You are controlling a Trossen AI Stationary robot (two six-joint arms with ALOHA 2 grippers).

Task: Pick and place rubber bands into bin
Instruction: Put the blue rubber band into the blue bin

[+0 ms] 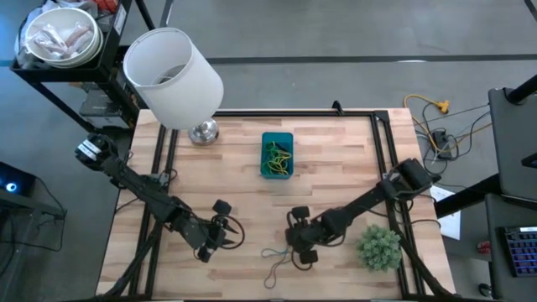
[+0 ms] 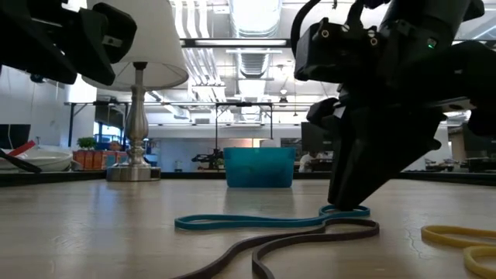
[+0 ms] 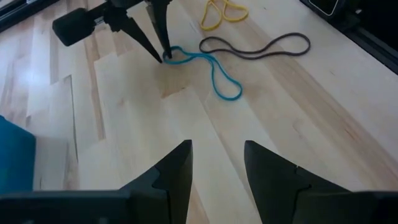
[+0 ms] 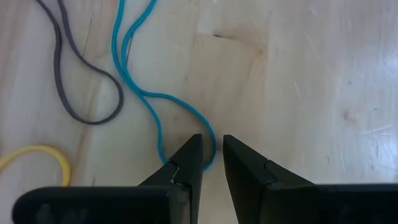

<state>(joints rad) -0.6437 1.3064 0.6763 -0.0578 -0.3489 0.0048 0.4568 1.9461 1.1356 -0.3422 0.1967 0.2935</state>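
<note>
Your right gripper (image 4: 212,163) is down at the surface (image 1: 336,168) in the lower middle of the high view, its tips touching the wood. The fingers (image 4: 186,165) stand narrowly apart, and the end loop of a teal rubber band (image 4: 140,74) sits right at the tips, the bend of it running under and between them. You cannot tell from these views whether the band is actually pinched; it lies flat on the wood along its whole length. In the low view the same gripper (image 2: 349,203) shows at centre right, planted on the near end of that teal band (image 2: 248,221).

Just beside the teal band lies a dark brown rubber band (image 4: 74,81), curling at the upper left of the right wrist view. A yellow rubber band (image 4: 37,158) lies at the lower left of that view, apart from the other two.

Your left gripper (image 3: 214,165) hangs over bare wood at the lower left of the high view, fingers partly open and holding nothing.

The blue bin (image 1: 277,155) stands at the upper middle of the high view, well apart from both grippers, with several green and yellow bands (image 1: 278,157) already inside.

A white lamp (image 1: 174,77) stands at the upper left, and a fuzzy green plant ball (image 1: 379,248) sits at the lower right.
</note>
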